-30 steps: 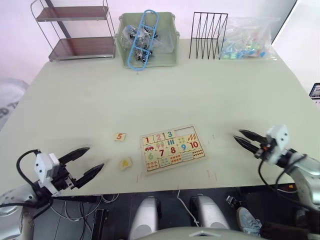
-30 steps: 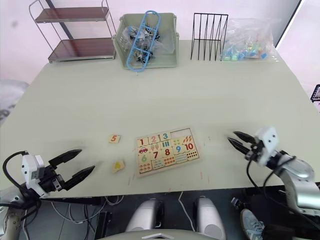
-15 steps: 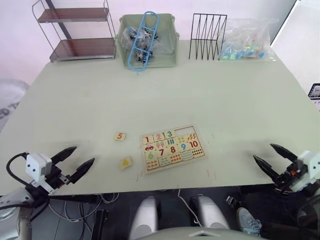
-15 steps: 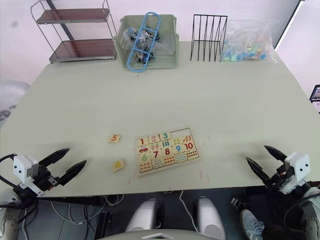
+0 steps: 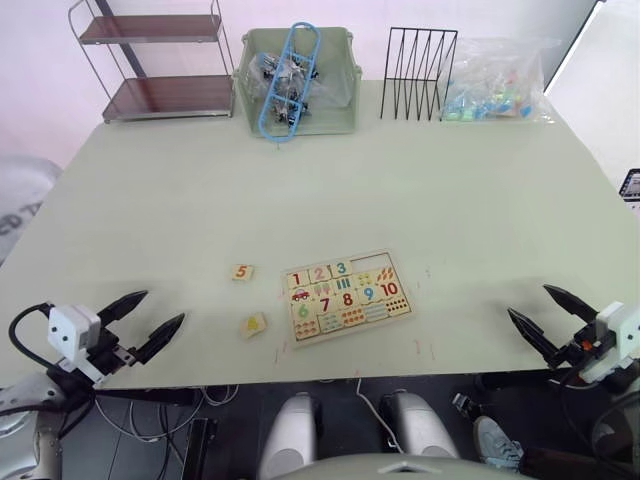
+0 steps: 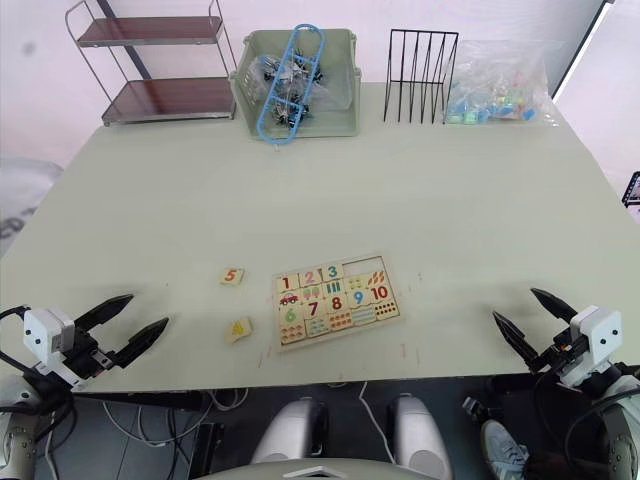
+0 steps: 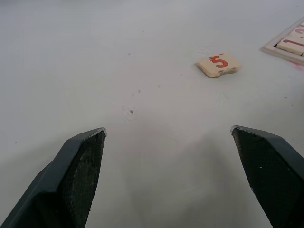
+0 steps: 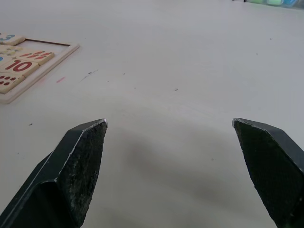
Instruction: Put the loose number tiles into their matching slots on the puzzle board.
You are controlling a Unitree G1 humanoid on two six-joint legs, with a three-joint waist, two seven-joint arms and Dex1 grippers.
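Both jaws stand wide open, holding nothing: left gripper (image 5: 143,320) lower left, right gripper (image 5: 552,314) lower right. Puzzle board (image 5: 345,297) lies lower centre, two top-row slots (image 5: 378,265) bare. Tile 5 (image 5: 240,272) and yellow tile (image 5: 253,325) lie left of it. Judged light, stiff, thin: pinch by opposite edges. Left wrist view shows tile 5's notched edge (image 7: 219,64).

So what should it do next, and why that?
Probably reach the left end effector, which is open and holding nothing, toward the yellow-numeral tile, the nearest loose piece. That tile and the 5 tile lie on the table left of the puzzle board, whose top row shows empty slots after the 3.
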